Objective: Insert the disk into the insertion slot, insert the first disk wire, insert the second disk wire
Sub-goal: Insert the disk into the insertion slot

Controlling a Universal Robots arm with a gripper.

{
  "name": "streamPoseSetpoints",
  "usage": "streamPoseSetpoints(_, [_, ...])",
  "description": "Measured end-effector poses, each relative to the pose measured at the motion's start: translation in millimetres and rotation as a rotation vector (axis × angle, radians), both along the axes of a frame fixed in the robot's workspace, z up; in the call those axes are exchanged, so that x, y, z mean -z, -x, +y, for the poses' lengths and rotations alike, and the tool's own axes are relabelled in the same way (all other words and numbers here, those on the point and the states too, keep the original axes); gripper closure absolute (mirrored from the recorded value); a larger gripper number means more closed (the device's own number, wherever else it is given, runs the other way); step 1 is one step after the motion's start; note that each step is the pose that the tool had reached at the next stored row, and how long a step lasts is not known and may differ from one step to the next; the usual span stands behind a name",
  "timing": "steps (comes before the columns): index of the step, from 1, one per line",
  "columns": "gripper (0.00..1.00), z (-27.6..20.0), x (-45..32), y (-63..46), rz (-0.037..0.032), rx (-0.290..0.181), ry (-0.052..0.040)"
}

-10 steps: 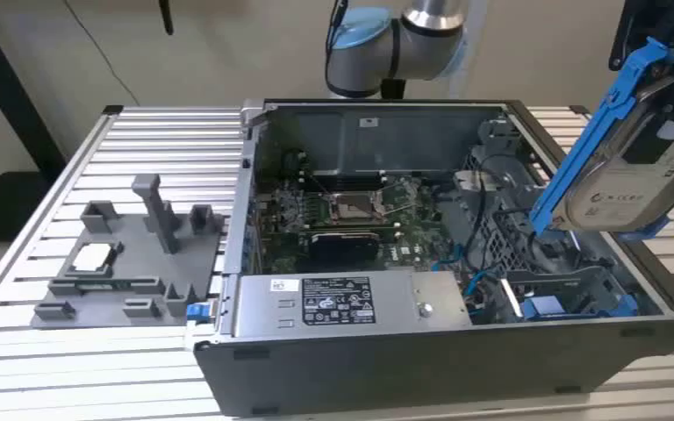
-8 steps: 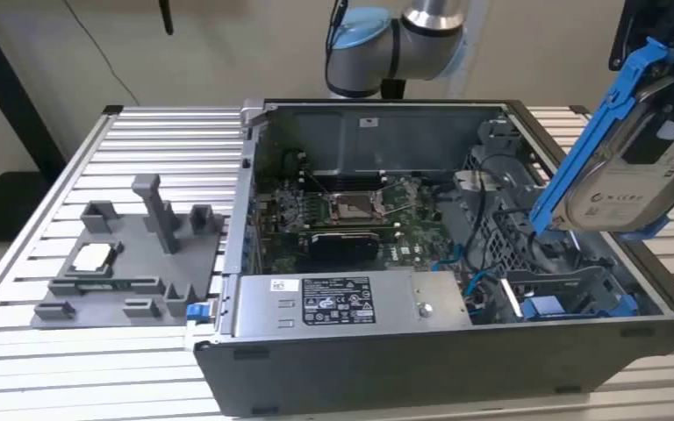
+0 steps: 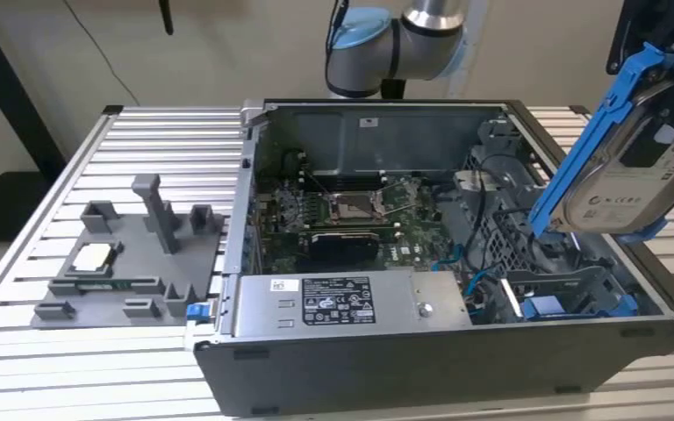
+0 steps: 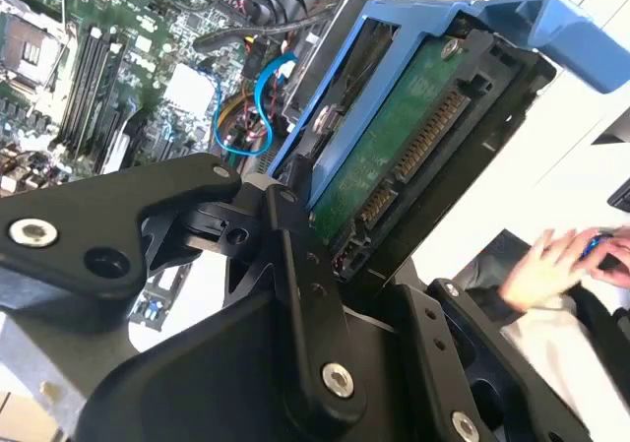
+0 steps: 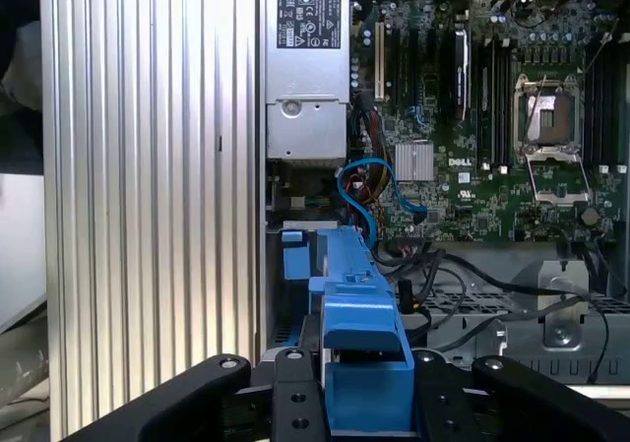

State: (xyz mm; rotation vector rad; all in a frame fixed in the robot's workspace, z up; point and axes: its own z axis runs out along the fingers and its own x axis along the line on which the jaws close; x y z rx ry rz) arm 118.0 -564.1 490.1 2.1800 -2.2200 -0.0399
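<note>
Slatted surface (image 3: 138, 132), PC case (image 3: 313, 368). End effector (image 5: 366, 388) pinching tilted disk (image 3: 624, 189), raised clear of insertion slot (image 3: 565, 282), exterior view's right. Step one; likely needs levelling, aligning.

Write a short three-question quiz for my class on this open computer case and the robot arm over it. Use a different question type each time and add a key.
1. True or false: the flat silver-grey hard drive in its bright blue plastic carrier already sits in the grey sheet-metal drive bay.
2. What does the black claw hold? A: the hard drive in its carrier. B: a loose blue cable. C: nothing.
3. Fill the blank: in the exterior view, the labelled silver power-supply box lies toward that view's ____ of the drive bay.

Key: 1 false, the drive is held above the case; 2 A; 3 left.
</note>
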Motion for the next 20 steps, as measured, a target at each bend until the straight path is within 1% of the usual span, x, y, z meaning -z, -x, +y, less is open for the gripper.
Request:
streamPoseSetpoints(8, [0.67,0.0,1.1,0.0,0.0000,0.000,-0.0001])
streamPoseSetpoints(20, [0.67,0.2,6.6,-0.8,0.0000,0.000,-0.0004])
